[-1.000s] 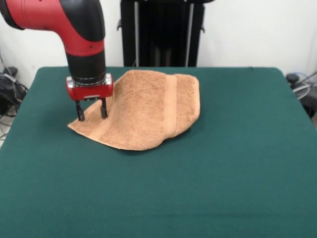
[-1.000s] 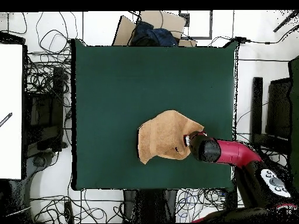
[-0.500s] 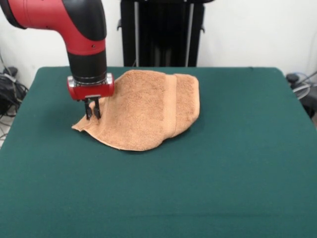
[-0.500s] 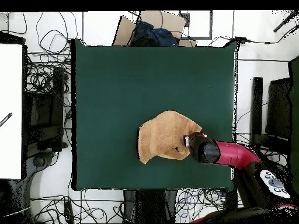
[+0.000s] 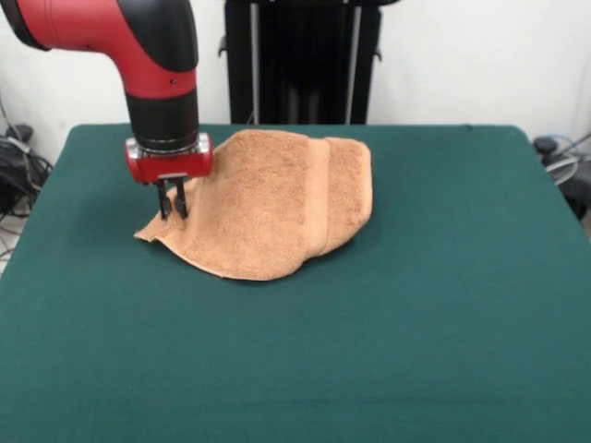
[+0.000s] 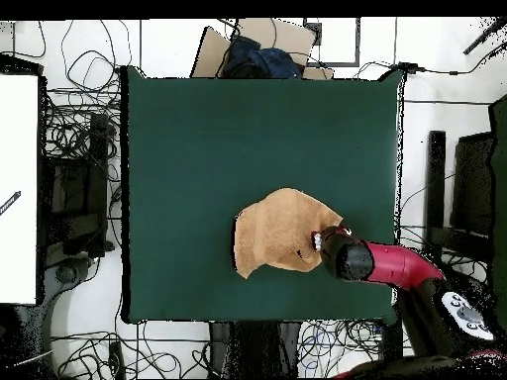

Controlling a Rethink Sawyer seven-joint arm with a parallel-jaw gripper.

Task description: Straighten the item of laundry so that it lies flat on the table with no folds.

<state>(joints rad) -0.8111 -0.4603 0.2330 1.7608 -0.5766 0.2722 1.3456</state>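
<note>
The item of laundry (image 5: 272,198), an orange-tan terry towel, lies folded over on itself on the green table (image 5: 369,351), with a smooth band running down its right part. My gripper (image 5: 173,211) stands at the towel's left corner, shut on that corner, which is pinched up slightly off the table. From overhead the towel (image 6: 277,233) lies right of the table's (image 6: 198,148) middle, and the arm's head (image 6: 342,252) covers its right corner, hiding the fingers.
A black stand (image 5: 300,60) rises behind the table's far edge. Cables and equipment (image 6: 74,198) crowd the floor around the table. A dark bundle on cardboard (image 6: 257,54) lies beyond one table edge.
The gripper's fingers went from spread apart over the towel's left corner to closed on it one second to half a second ago. Since then the corner has hardly moved.
</note>
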